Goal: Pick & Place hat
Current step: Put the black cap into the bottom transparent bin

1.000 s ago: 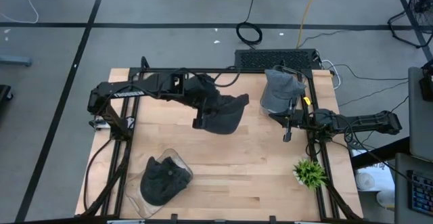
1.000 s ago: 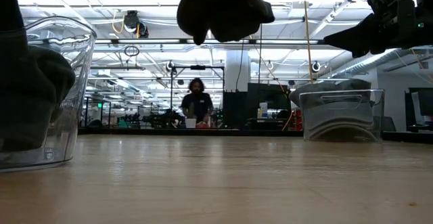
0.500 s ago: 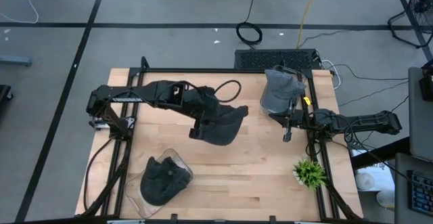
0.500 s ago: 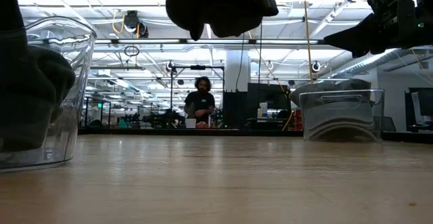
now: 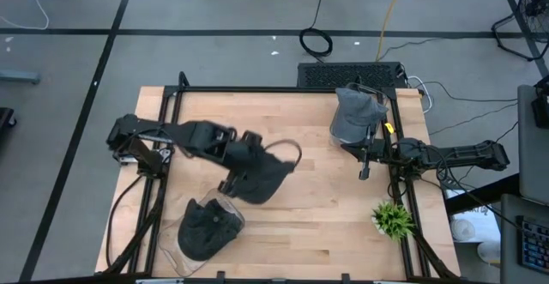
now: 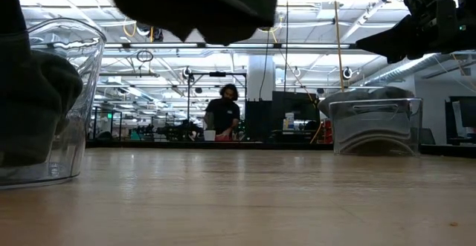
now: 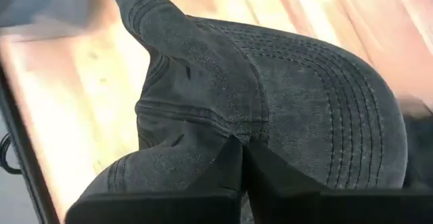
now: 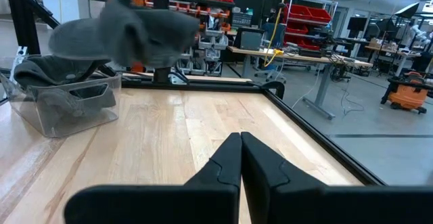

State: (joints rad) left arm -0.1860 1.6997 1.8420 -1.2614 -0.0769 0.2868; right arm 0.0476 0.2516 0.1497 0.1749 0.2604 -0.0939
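Note:
A dark grey denim cap [image 5: 260, 179] hangs in the air above the table's middle left, with my left gripper [image 5: 243, 159] shut on it. It shows at the top of the low view as the cap [image 6: 197, 4] and blurred in the right wrist view as the cap [image 8: 128, 29]. Just beyond it, toward the near left corner, a clear bin [image 5: 199, 230] stands on the table with another dark hat [image 5: 208, 226] inside. My right gripper [image 5: 364, 162] waits shut at the right edge, touching nothing. My left gripper pinches the cap between its two fingers where the stitched brim meets the crown [image 7: 233, 135]. The fingers [image 7: 260, 173] slant down from the table's left side. The cap is lifted clear of the table, its brim [image 7: 338, 116] spread out beyond the fingers.
A second clear bin [image 5: 356, 117] with grey hats stands at the far right. A small green plant [image 5: 393, 219] sits at the near right. Bare wood lies open across the table's middle and near side. A person [image 6: 223, 118] stands in the room behind.
My left gripper has swung with the cap toward the table's near edge and a little left, toward the near-left bin, tipping and rolling somewhat. The cap has stayed lifted clear in the shut fingers.

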